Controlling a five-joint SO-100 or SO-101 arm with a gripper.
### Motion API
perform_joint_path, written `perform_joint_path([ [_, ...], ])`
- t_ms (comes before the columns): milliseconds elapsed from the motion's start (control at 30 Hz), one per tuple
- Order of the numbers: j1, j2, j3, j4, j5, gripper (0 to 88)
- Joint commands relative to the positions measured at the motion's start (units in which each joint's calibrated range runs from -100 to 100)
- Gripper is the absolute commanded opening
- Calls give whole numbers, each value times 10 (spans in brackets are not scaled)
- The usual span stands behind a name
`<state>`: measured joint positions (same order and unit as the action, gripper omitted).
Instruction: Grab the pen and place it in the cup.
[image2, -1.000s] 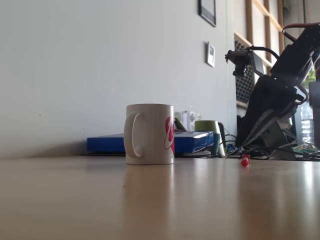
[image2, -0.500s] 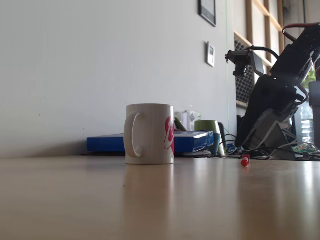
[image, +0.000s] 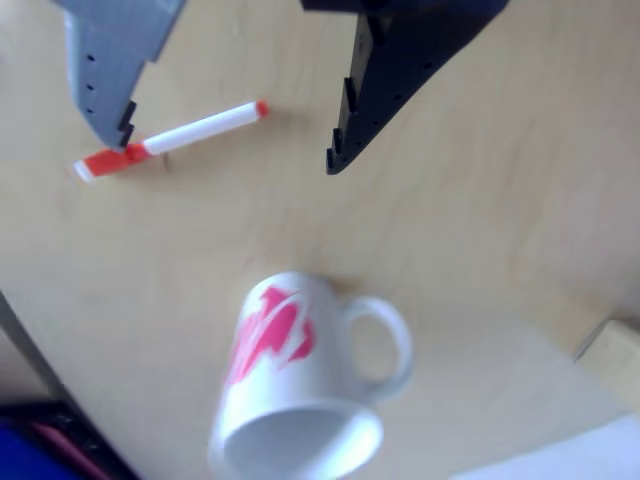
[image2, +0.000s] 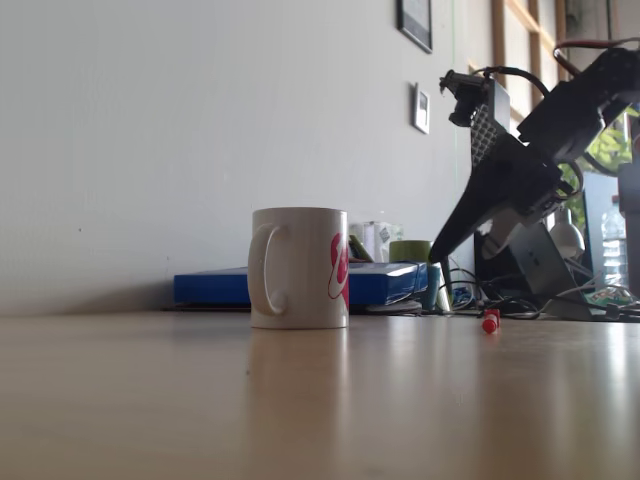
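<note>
The approach to the pen is judged to be the step in hand. In the other view, the hand (image: 230, 150) is seen spread wide above the wooden surface (image: 480, 230), holding nothing. The pen (image: 170, 139) lies flat on that surface, its red cap just under the grey finger's tip (image: 124, 125). The mug (image: 300, 385) stands upright, well apart from the pen, its mouth unobstructed. In the fixed view the mug (image2: 299, 267) stands left of the pen (image2: 490, 320). A descent with the fingers astride the white barrel is called for next, then closing.
</note>
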<state>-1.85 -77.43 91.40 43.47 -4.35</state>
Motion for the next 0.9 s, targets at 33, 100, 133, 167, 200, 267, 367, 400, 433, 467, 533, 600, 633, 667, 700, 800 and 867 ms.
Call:
perform_joint_path([
  [33,50,212,-95,-107,-15,439],
  [100,66,281,-142,-114,-30,441],
  [133,72,310,-167,-111,-38,448],
  [167,77,336,-189,-107,-50,465],
  [200,81,358,-210,-98,-63,490],
  [267,84,395,-250,-70,-85,542],
  [367,84,437,-313,-4,-129,585],
  [400,84,448,-334,17,-141,585],
  [433,84,459,-354,39,-151,585],
  [467,84,471,-373,58,-158,585],
  [533,81,495,-405,91,-170,585],
  [600,81,520,-429,116,-185,585],
  [633,81,533,-441,127,-194,585],
  [667,82,545,-449,133,-204,585],
  [700,83,559,-456,139,-215,585],
  [800,81,591,-470,155,-249,585],
  [867,81,608,-479,158,-266,585],
])
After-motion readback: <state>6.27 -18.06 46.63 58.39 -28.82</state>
